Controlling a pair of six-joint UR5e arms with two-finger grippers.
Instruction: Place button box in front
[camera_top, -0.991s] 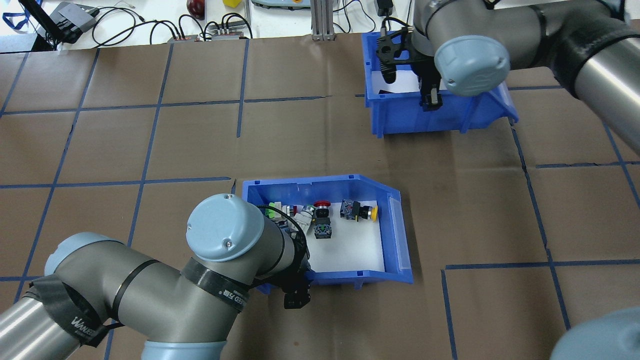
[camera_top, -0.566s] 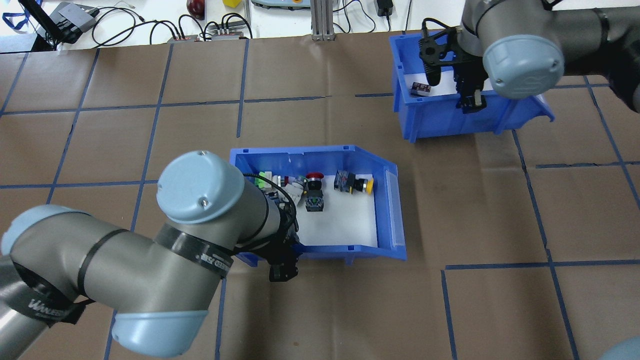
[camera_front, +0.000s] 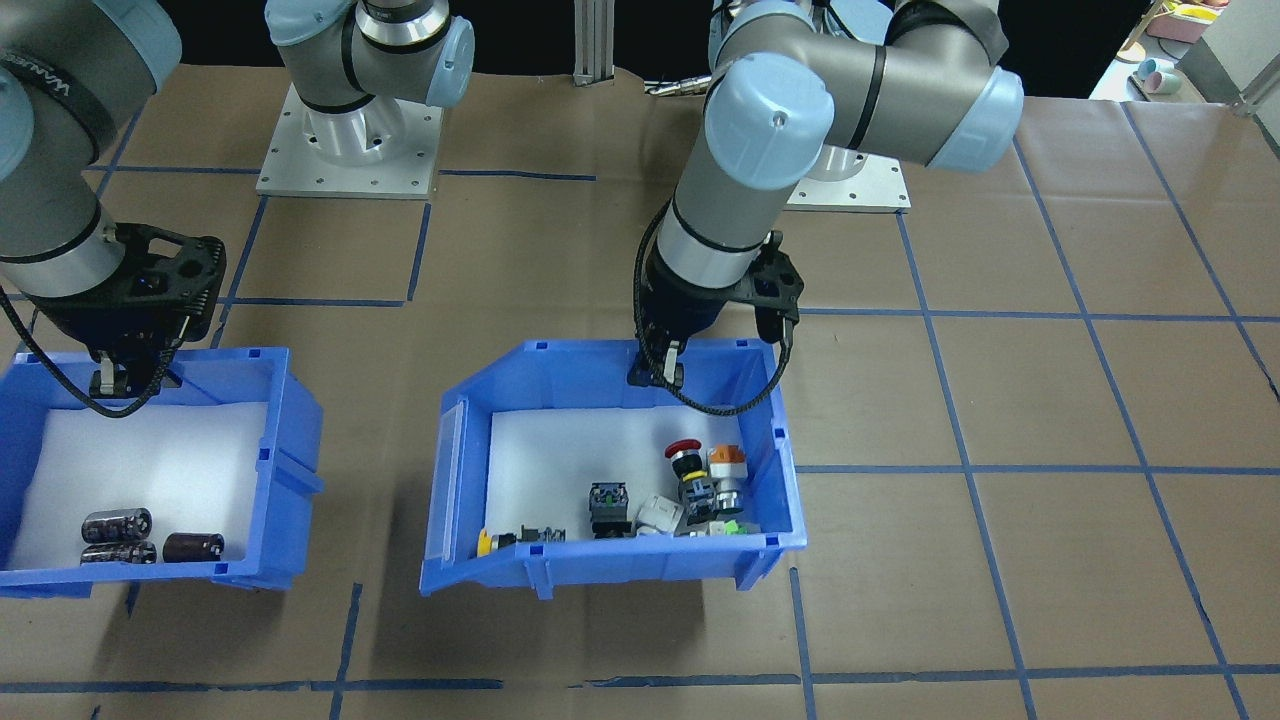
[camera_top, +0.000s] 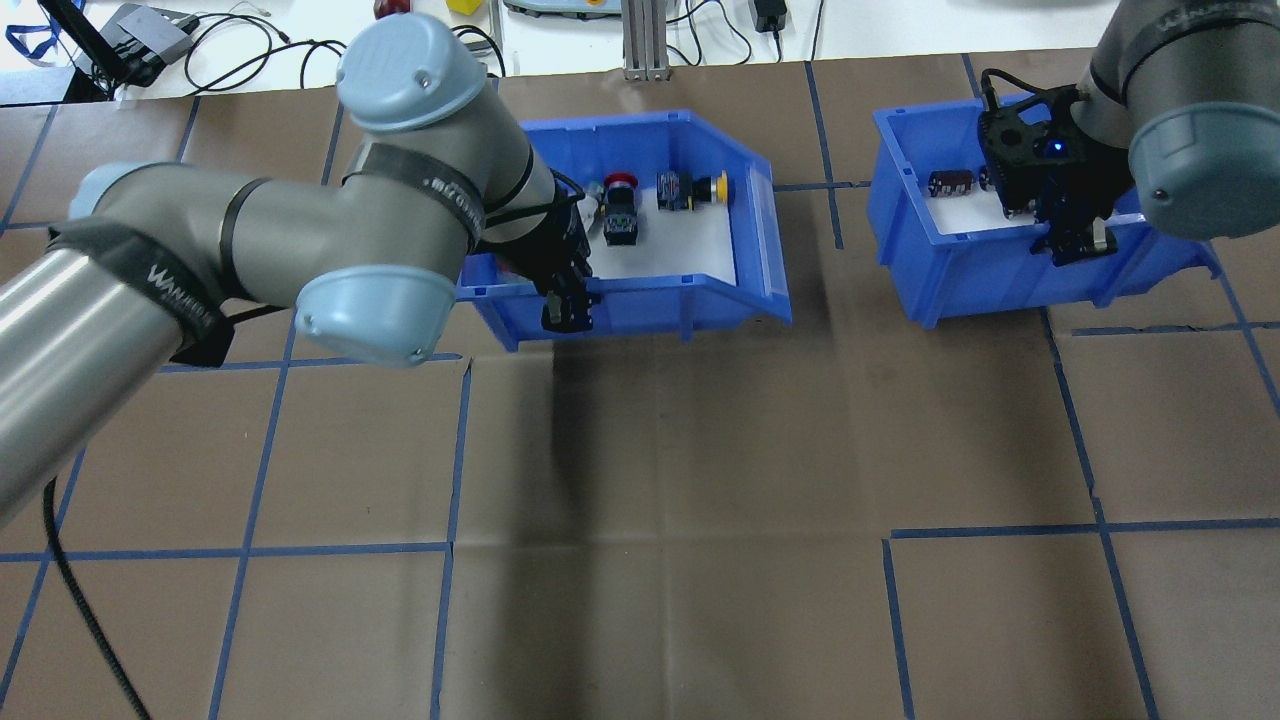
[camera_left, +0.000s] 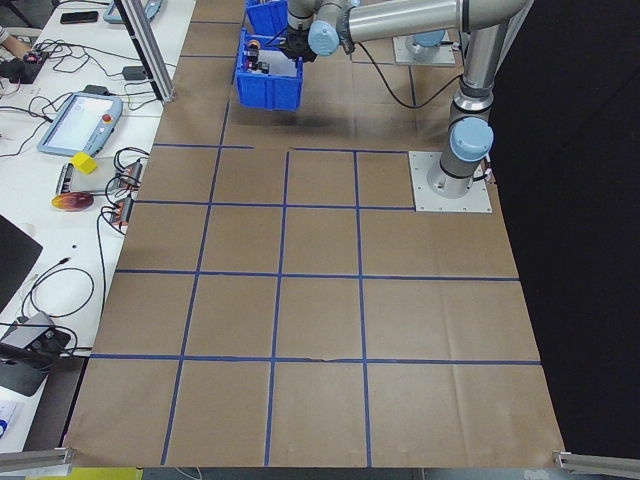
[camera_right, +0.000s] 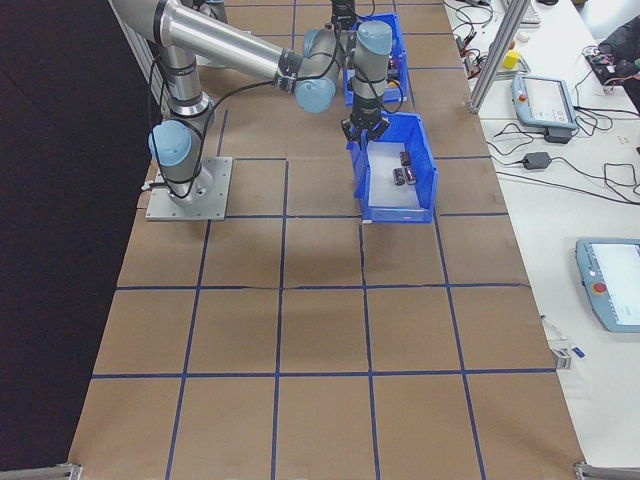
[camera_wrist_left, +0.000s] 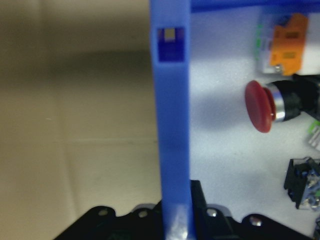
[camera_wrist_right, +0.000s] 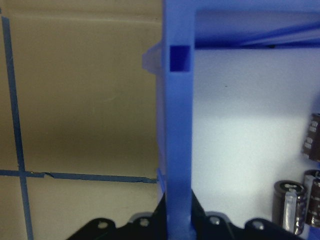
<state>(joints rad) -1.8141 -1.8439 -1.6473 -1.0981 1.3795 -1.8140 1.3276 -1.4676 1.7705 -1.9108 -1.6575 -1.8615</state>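
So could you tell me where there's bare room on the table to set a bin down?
The brown paper on the robot's side of both bins is bare in the overhead view. The strip between the button box and the other blue bin is narrow. The far edge is crowded: cables and a metal post.

Two arms of grey metallic tube links joined by rounded joints with pale blue-grey caps, each cap bearing small screws. The left arm (camera_top: 250, 240) carries black bands, one with white lettering, and a black cable along its length. The right arm (camera_top: 1180, 110) has a black wrist housing. Each ends in a black pincer, left (camera_front: 655, 375) and right (camera_front: 110, 382). Square, bolted, light-grey base plates (camera_front: 350, 150).
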